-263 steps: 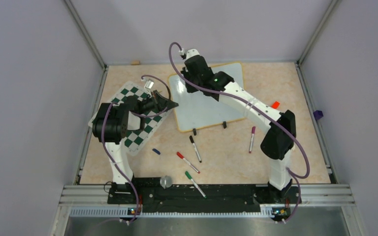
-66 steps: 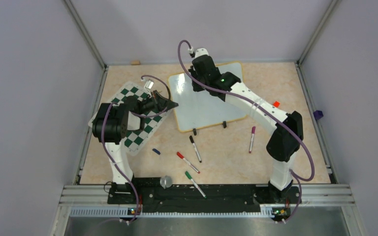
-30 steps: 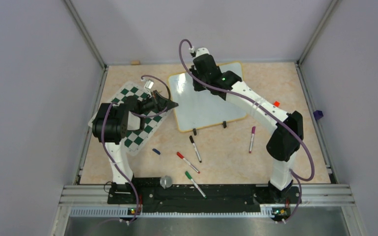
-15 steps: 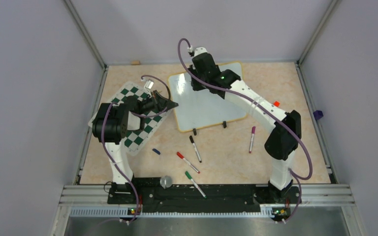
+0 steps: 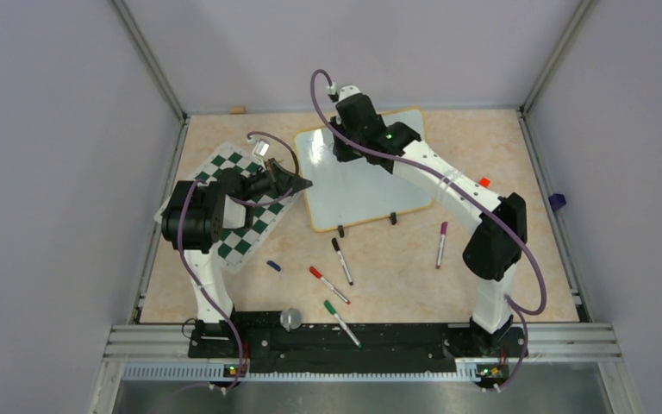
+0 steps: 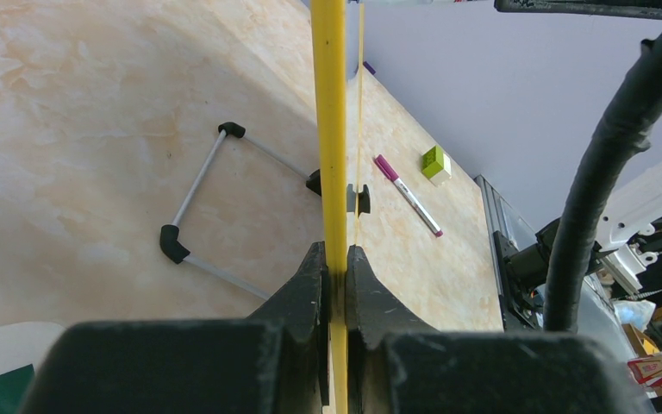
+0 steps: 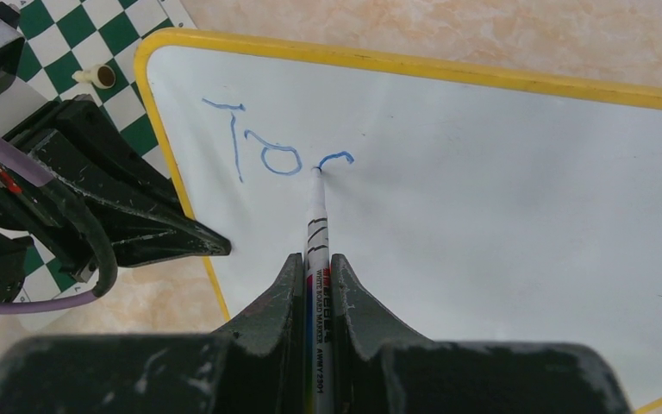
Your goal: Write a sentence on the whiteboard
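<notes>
The whiteboard (image 5: 364,188) lies at the table's centre back; the right wrist view shows its white face (image 7: 500,224), the left wrist view its yellow rim edge-on (image 6: 328,129). My left gripper (image 5: 304,183) (image 6: 334,252) is shut on the rim at the board's left edge. My right gripper (image 5: 340,155) (image 7: 317,260) is shut on a white whiteboard marker (image 7: 317,220), tip down on the board. The sentence (image 7: 263,147) stands as blue "To" plus a short curved stroke at the tip, near the top left corner.
The green-and-white chess mat (image 5: 240,211) lies under the left arm. Black (image 5: 342,260), red (image 5: 329,285), green (image 5: 342,322) and purple (image 5: 441,244) markers and a blue cap (image 5: 273,266) lie in front of the board. A small red block (image 5: 483,183) sits right of it.
The right gripper with the marker moved right along the board's top, then slightly back left in the last second. Blue strokes have appeared. The left arm has not moved.
</notes>
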